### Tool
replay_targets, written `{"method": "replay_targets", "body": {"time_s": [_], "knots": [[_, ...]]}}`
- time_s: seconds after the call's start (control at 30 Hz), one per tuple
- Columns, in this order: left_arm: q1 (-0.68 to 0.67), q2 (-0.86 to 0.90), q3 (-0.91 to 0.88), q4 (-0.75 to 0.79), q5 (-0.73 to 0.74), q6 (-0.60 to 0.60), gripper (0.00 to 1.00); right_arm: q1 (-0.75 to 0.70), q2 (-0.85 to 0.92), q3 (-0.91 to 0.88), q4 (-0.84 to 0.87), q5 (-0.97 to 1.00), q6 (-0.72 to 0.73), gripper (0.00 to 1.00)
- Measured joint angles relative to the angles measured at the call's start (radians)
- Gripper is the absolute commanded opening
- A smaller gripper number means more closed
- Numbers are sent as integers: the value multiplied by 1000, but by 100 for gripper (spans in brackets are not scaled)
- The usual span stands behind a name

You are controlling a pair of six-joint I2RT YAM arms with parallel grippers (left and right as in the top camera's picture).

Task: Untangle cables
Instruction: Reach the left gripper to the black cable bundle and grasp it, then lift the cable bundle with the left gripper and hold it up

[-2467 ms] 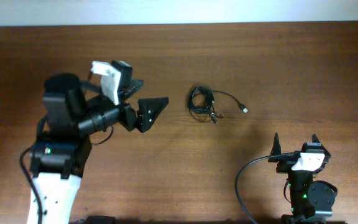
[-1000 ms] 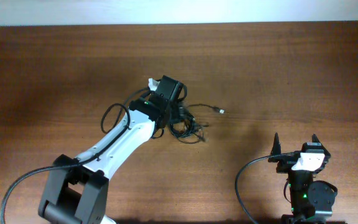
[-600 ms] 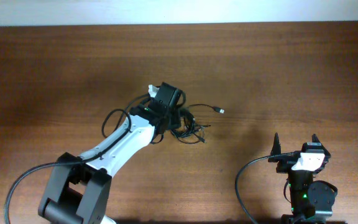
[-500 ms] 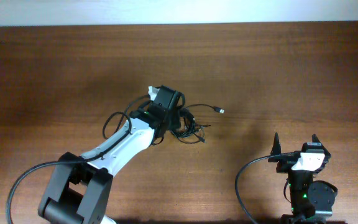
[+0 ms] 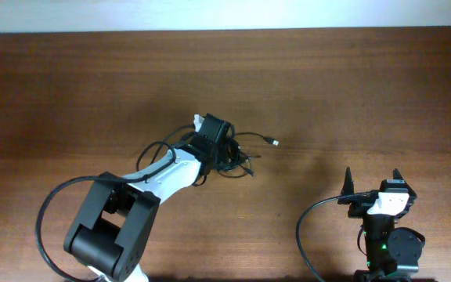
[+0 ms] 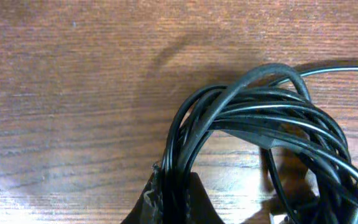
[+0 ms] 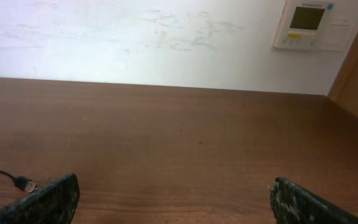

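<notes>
The cables (image 5: 239,161) lie as a small tangled black coil at the middle of the table, with one loose end and its plug (image 5: 273,142) reaching out to the right. My left gripper (image 5: 225,153) sits at the coil's left side, shut on several strands. In the left wrist view the cables (image 6: 260,115) loop up and right from the left gripper (image 6: 174,200), whose fingers (image 6: 197,202) pinch the bunched strands. My right gripper (image 5: 372,180) rests open at the front right, far from the coil. In its own view the right gripper (image 7: 174,200) holds nothing, and the plug (image 7: 25,184) shows at far left.
A thicker black cable (image 5: 151,153) of the left arm loops beside its white link. The right arm's cable (image 5: 308,223) curves at the front right. Beyond the table's far edge are a white wall (image 7: 135,37) and a wall thermostat (image 7: 306,23).
The left gripper came from the left side to the coil, lowered onto it and closed on the strands. The coil shifted slightly left. The right arm stayed still.
</notes>
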Motion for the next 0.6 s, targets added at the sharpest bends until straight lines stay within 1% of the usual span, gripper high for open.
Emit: {"method": "replay_targets", "body": {"time_s": [0.23,0.33,0.37,0.43,0.6], "knots": [[0,0,0,-8,3,-5,0,0,0,0,0,0,0,98],[0,-69,0,-152,44,-9,0,0,0,0,0,0,0,98],[0,-118,0,-204,50,-24,0,0,0,0,0,0,0,98],[0,-200,0,-230,56,-96,0,0,0,0,0,0,0,98],[0,-206,0,-232,58,-133,0,0,0,0,0,0,0,98]]}}
